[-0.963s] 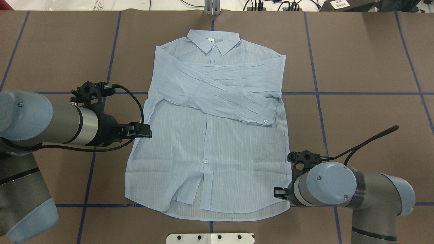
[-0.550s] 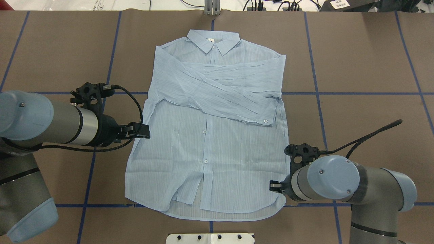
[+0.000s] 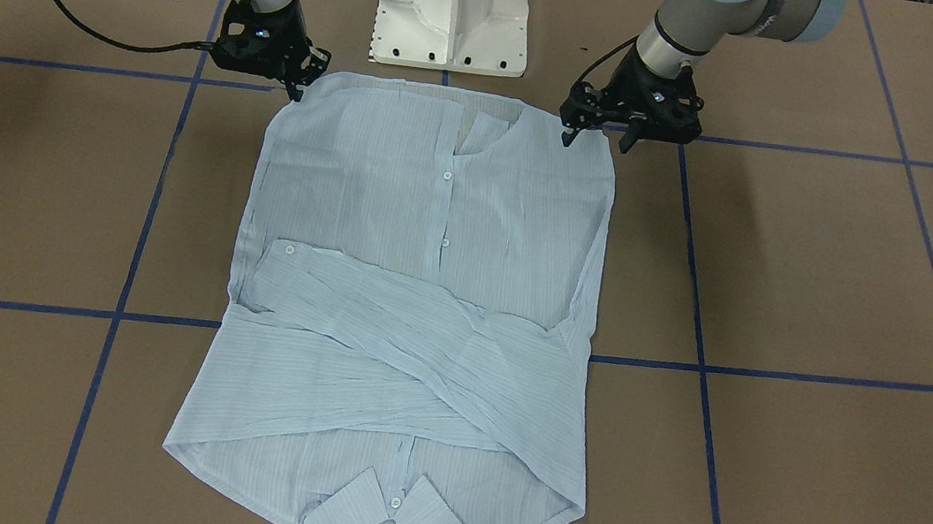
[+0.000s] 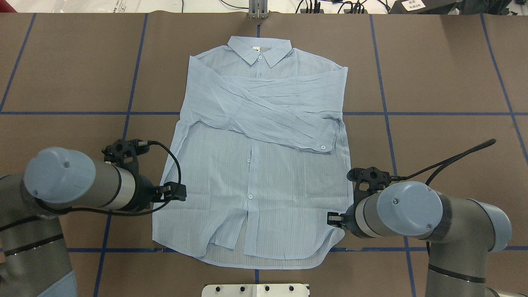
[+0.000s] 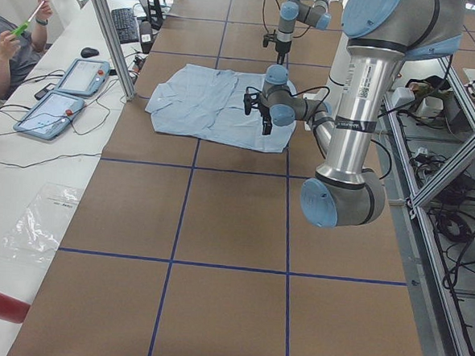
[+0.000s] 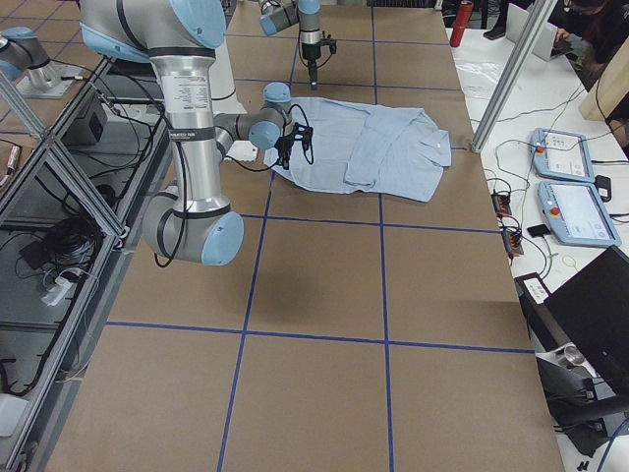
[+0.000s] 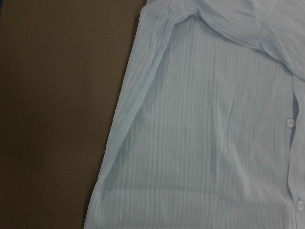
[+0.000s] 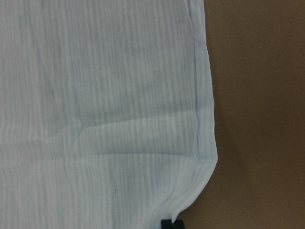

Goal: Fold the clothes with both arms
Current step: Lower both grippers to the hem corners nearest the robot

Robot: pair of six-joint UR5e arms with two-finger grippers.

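Observation:
The pale blue striped shirt [image 4: 255,173] lies flat on the brown table, collar [image 4: 260,49] at the far side and both sleeves crossed over the chest. It also shows in the front view [image 3: 429,204]. My left gripper [image 4: 179,192] is open; in the front view [image 3: 597,140] its fingers straddle the shirt's left side edge near the hem. My right gripper [image 4: 332,218] is at the hem's right corner [image 3: 297,85]. In the right wrist view a black fingertip [image 8: 171,224] meets that corner of the shirt [image 8: 105,119], which draws in toward it, so it looks shut on the cloth.
The white pedestal base [image 3: 453,11] stands just behind the hem. Blue tape lines [image 4: 433,113] cross the brown table cover. A metal post [image 4: 258,10] stands beyond the collar. A side table with tablets [image 5: 66,87] and a seated person [image 5: 7,47] lies across from me.
My left gripper has moved along the shirt's left edge toward the hem. My right gripper has shifted slightly inward, and the hem's right corner has drawn in with it.

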